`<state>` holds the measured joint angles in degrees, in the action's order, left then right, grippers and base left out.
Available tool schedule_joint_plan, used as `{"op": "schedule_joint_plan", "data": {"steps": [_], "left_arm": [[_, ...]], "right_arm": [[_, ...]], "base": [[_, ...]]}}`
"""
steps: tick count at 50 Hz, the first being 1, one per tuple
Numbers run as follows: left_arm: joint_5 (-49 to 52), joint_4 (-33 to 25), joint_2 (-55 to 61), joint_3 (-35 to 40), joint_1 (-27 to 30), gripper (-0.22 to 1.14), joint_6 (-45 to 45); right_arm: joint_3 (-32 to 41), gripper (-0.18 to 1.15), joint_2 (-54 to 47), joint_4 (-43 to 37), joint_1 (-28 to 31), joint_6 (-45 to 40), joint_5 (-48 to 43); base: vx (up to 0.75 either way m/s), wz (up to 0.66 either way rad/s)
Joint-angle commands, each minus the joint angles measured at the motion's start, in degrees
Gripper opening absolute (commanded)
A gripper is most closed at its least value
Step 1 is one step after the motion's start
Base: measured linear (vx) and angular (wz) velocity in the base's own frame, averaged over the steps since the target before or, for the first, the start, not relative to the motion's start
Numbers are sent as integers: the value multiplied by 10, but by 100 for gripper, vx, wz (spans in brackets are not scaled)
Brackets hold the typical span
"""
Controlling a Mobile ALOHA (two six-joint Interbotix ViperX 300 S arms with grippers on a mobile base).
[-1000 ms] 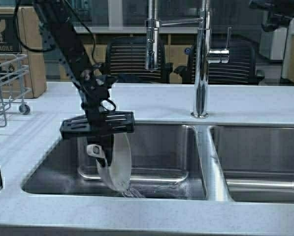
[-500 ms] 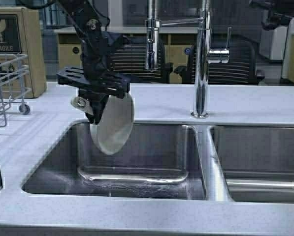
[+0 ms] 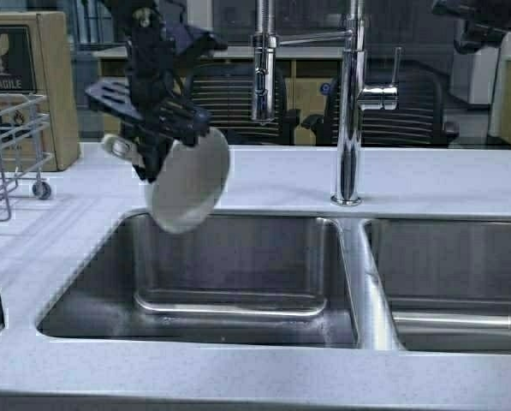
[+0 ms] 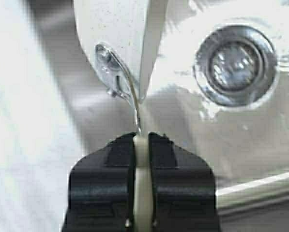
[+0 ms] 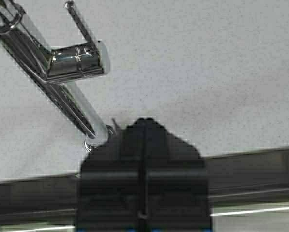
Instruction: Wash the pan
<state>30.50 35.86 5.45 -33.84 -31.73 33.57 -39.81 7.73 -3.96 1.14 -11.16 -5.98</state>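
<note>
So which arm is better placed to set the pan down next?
Left. The left gripper is clamped on the pan handle, holding it over the sink; the right gripper, shut and empty, hangs near the faucet.

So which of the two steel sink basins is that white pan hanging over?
The left basin: the left gripper holds the round cream frying pan above it, left of the chrome faucet.

countertop (image 3: 264, 180) | double sink (image 3: 238, 282) | faucet (image 3: 349, 103) | wire rack (image 3: 7, 154)

left tool (image 3: 148, 150) risen, pan (image 3: 187, 184) lifted clear above sink (image 3: 238, 304)
</note>
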Motion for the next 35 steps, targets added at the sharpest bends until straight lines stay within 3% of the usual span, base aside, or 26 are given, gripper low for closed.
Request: {"op": "schedule_joint_plan", "data": {"steps": [1, 12, 23, 35], "left_arm": [[17, 41, -86, 4, 33, 2, -10], [17, 88, -194, -3, 105, 2, -58], [-37, 86, -260, -6, 189, 2, -163], [-57, 79, -278, -4, 308, 3, -218]], "right_arm": [[9, 5, 7, -1, 4, -1, -6], [11, 5, 6, -1, 15, 0, -6], [11, 5, 6, -1, 15, 1, -6], [12, 5, 6, -1, 14, 1, -9]], "base": [[0, 0], [0, 0], [0, 0], [0, 0]]}}
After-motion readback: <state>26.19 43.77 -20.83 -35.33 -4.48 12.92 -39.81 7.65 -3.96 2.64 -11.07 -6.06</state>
